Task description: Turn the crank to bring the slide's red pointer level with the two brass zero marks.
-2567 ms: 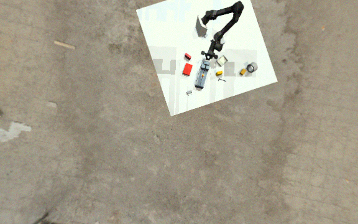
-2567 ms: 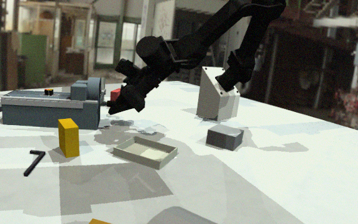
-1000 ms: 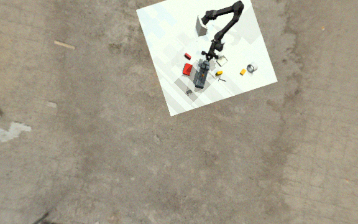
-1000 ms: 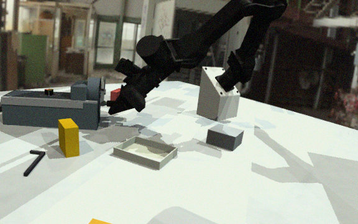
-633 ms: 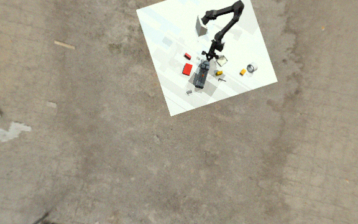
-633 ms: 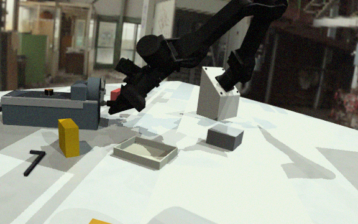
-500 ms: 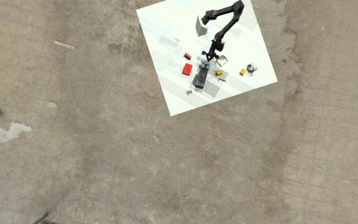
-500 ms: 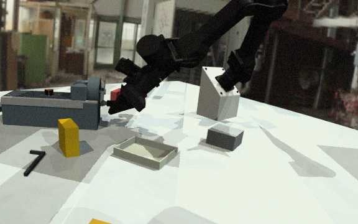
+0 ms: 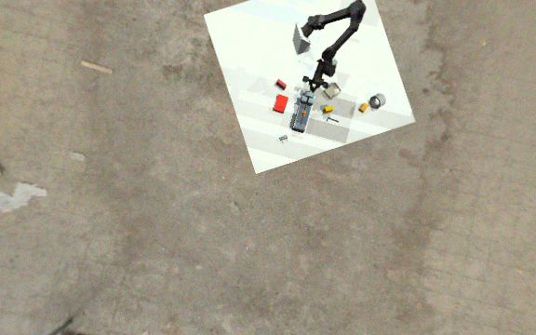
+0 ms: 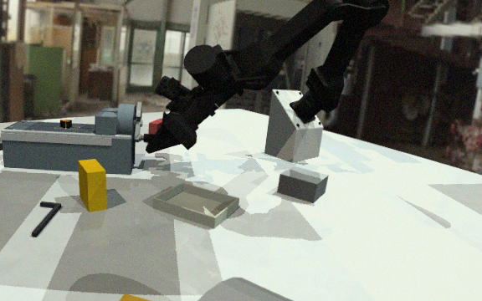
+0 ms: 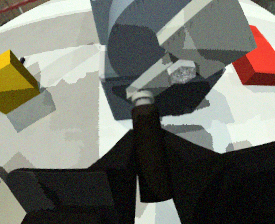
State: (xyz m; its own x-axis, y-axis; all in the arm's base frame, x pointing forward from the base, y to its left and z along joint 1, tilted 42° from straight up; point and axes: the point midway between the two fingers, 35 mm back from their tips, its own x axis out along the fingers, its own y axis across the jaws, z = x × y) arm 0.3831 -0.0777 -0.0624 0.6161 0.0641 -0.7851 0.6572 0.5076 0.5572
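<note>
The blue-grey machine [image 9: 299, 124] [image 10: 65, 155] [image 11: 133, 47] stands on the table. Its pale crank arm [image 10: 139, 110] [image 11: 147, 80] is at the end facing the arm. The black crank handle [image 11: 149, 150] sticks out from the crank arm's low end. My gripper [image 9: 314, 87] [image 10: 148, 141] [image 11: 144, 133] is shut on this handle, with a finger at each side of it. A small orange-red spot [image 9: 303, 113] on the machine's top is at the pointer and marks; they are too small to tell apart, so whether they are level cannot be seen. The wrist view does not show them.
A red block [image 9: 280, 103] [image 11: 263, 60] and a smaller dark-red block [image 9: 281, 84] lie on one side. On the other are a yellow block [image 9: 328, 109] [image 10: 92, 186] [image 11: 10, 82], a shallow tray [image 9: 332, 90] [image 10: 182, 212] and a black hex key [image 9: 332, 119] [image 10: 48, 220]. A wedge-shaped box [image 9: 300, 39] [image 10: 293, 140] stands near the arm.
</note>
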